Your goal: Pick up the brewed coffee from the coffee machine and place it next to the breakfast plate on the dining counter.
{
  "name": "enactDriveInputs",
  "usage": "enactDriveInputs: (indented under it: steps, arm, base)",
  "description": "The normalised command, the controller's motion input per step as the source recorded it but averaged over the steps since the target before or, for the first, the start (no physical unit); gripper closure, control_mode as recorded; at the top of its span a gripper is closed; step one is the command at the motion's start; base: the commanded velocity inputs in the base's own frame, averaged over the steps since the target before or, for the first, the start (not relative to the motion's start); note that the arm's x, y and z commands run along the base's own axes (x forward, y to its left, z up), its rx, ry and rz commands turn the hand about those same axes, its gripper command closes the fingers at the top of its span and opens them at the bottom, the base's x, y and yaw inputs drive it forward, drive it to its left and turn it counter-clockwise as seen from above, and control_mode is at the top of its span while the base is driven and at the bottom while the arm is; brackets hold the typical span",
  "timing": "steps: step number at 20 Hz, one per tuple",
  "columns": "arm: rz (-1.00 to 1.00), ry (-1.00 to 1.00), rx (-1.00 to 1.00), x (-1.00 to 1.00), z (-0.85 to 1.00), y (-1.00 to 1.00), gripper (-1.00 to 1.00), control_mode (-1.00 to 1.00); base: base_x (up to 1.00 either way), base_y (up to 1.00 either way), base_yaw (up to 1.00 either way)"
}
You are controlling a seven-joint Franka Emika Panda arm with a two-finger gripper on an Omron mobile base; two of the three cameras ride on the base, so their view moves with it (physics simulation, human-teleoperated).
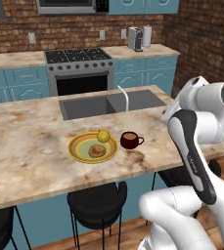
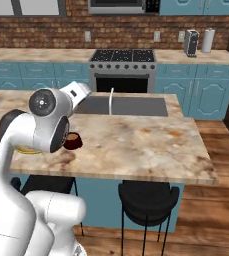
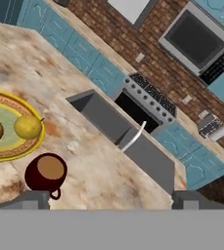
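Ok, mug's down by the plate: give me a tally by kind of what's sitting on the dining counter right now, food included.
Mugs: 1, the brewed coffee
Plates: 1, the breakfast plate
Yellow fruit: 1
Brown pastries: 1
Total: 4 on the dining counter

Dining counter (image 1: 30, 146): plate (image 1: 93, 147), mug (image 1: 130, 140)

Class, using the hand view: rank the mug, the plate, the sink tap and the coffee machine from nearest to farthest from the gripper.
1. The mug, on the counter just above the left finger.
2. The plate, beside the mug, at the left edge.
3. The sink tap, mid-frame over the basin.
4. The coffee machine, far off on the back counter, at right.

The gripper holds nothing.
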Motion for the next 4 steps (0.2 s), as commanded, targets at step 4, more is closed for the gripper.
enactDriveInputs:
  steps: [4]
  arm:
    - [0.0,0.01,0.0,-0.27,0.19,-0.17,-1.0,-1.0]
  base:
    - [0.0,0.0,0.0]
